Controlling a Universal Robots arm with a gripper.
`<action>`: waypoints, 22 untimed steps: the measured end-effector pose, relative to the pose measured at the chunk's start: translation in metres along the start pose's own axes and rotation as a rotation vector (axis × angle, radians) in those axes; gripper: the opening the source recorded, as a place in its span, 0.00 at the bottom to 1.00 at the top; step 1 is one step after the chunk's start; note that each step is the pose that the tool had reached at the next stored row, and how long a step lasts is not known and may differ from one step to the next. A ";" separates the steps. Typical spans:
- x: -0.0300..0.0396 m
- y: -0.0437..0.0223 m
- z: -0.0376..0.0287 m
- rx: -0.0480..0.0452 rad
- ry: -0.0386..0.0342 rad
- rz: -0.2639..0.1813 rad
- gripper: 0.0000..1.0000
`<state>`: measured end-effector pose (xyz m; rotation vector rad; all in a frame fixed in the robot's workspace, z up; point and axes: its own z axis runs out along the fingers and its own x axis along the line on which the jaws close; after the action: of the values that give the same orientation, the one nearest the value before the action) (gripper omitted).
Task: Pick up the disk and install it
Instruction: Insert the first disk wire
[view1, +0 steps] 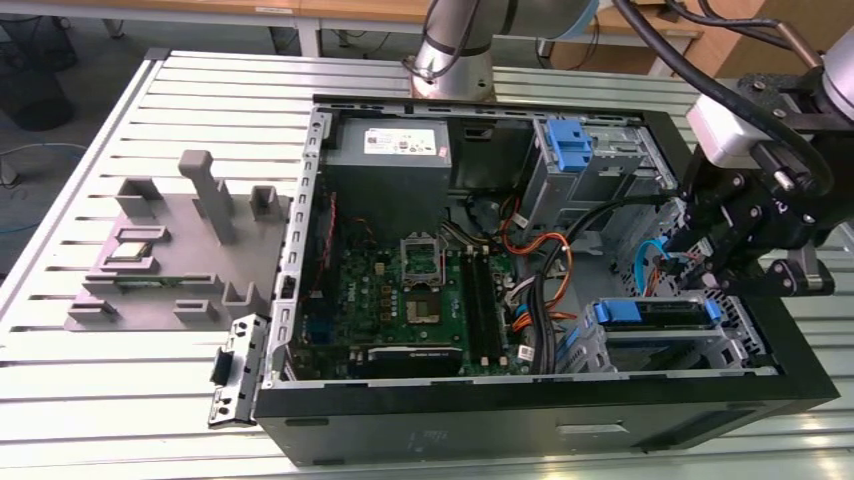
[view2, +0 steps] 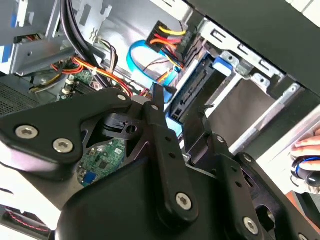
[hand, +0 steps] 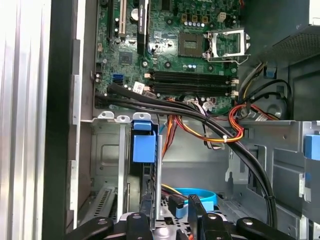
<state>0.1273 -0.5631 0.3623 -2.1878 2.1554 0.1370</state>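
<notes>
On the exterior view's left a grey fixture (view1: 174, 250) sits on the table beside the open case (view1: 534, 400). Further right, the disk (view1: 650, 312) sits in its bay, blue carrier ends showing. The gripper (view1: 714, 255) hangs just above it; its 2 fingers (view2: 162, 135) stand slightly apart, holding nothing.

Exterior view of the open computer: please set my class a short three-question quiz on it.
1. Which is nearest the end effector? A the disk; B the power supply; C the processor socket.
2. Fill in: inside the computer case, the disk's carrier bracket is coloured ____.
3. True or false: the disk lies outside the computer case.

Key: 1 A; 2 blue; 3 false.
</notes>
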 end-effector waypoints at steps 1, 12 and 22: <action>-0.0004 -0.0009 0.0013 -0.0001 -0.0002 0.000 0.42; -0.0001 -0.0017 0.0079 -0.0031 0.0000 0.000 0.35; 0.0000 -0.0017 0.0080 -0.0033 0.0000 0.000 0.16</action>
<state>0.1289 -0.5621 0.3544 -2.1892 2.1571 0.1407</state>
